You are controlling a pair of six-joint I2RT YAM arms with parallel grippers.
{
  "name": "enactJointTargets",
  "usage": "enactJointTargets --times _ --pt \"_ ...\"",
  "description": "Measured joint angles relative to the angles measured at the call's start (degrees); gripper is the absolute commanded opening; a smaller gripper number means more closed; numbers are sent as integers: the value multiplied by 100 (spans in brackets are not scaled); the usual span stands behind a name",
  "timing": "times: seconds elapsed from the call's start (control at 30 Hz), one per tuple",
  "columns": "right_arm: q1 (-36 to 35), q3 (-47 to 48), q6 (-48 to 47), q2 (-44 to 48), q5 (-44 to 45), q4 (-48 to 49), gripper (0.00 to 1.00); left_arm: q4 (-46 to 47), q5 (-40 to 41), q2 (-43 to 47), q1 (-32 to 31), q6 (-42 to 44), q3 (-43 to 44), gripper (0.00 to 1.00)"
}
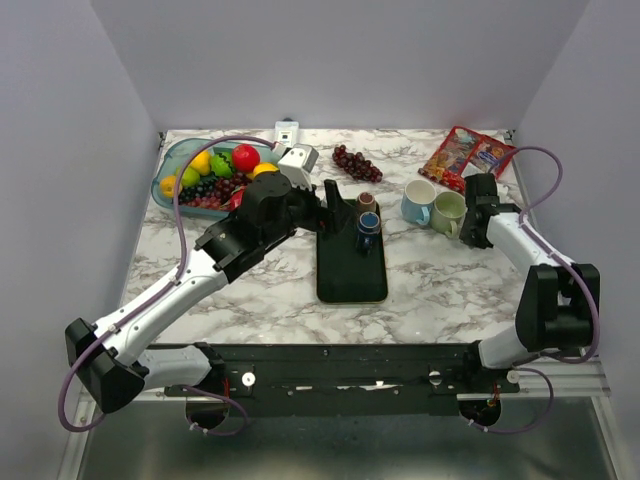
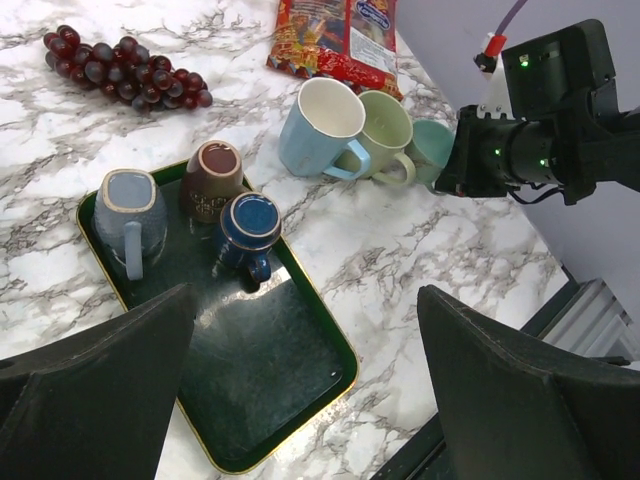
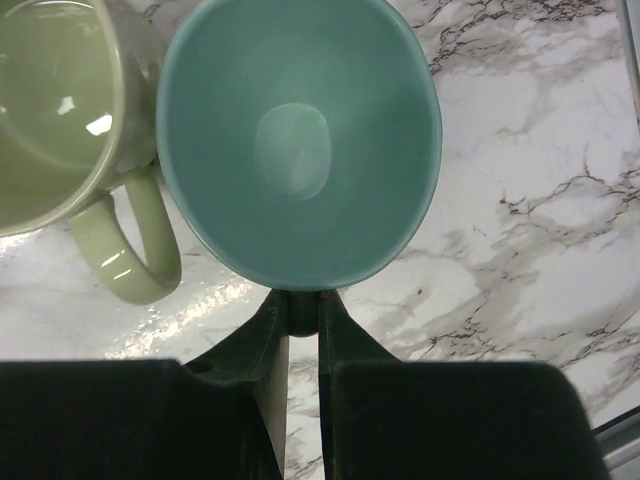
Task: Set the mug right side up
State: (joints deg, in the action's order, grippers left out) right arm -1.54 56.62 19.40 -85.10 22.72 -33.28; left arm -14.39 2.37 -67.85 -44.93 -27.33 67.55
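The teal mug (image 3: 300, 140) is mouth-up, just beside the green mug (image 3: 50, 110).

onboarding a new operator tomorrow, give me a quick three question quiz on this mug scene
1. True or false: the left gripper is shut on a mug.
2. How many mugs sit on the tray?
3. What does the right gripper pinch? A the tray's edge, B the teal mug by its handle, C nothing.

Key: 1 false, it is wide open and empty above the tray. 2 three. 3 B.
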Motion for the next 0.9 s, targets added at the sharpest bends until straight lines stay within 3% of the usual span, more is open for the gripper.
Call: enactJointTargets --times 0.23,0.47,0.77,0.9 --pt "48 81 -160 -520 13 205 1 17 -361 -96 293 -28 -48 99" --pt "50 232 -31 -678 103 214 32 13 -599 -323 413 -44 -48 99" --pt "52 232 190 -546 107 74 49 11 -739 -538 448 -101 -61 99" --pt "52 232 289 -295 105 -48 68 7 -741 -551 448 -98 -140 99"
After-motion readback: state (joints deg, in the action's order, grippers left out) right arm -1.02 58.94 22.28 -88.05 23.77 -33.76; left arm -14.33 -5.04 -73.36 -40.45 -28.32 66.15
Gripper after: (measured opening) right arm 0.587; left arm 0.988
